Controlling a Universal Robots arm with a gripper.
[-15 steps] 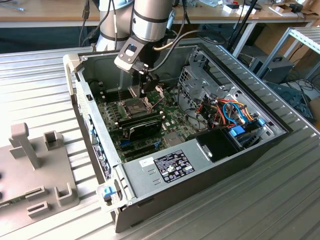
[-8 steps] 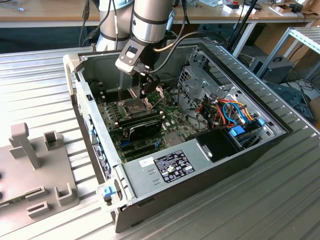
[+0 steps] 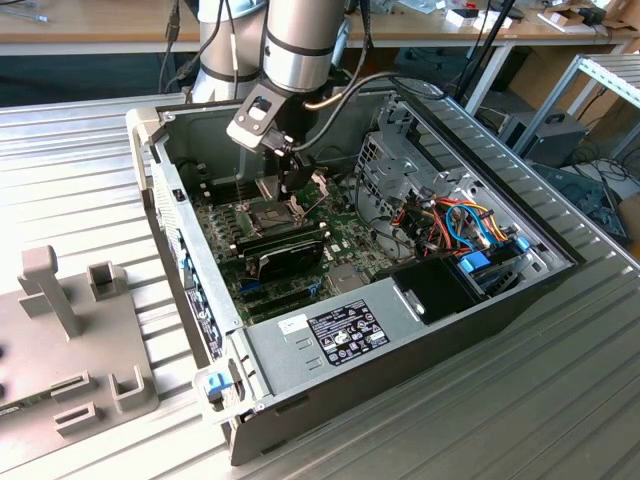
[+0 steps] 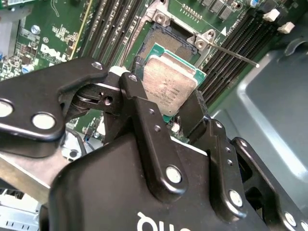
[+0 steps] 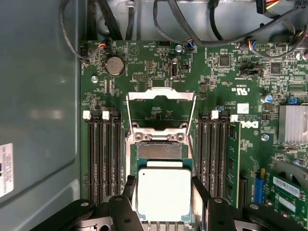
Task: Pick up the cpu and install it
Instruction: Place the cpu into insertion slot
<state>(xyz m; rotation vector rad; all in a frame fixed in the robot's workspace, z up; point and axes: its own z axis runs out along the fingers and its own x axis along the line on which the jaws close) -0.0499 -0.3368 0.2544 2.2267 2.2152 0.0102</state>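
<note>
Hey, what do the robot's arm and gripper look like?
The arm is a silver-grey tube with a pale grey wrist block and a dark cable looping beside it. The gripper is glossy black with round silver rivets, white lettering and black fingers.

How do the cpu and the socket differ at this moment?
The cpu has a pale silver top; the socket is darker. The cpu is gripped in the hand above the board; the socket sits fixed on the board, its frame swung open. Both are square.
</note>
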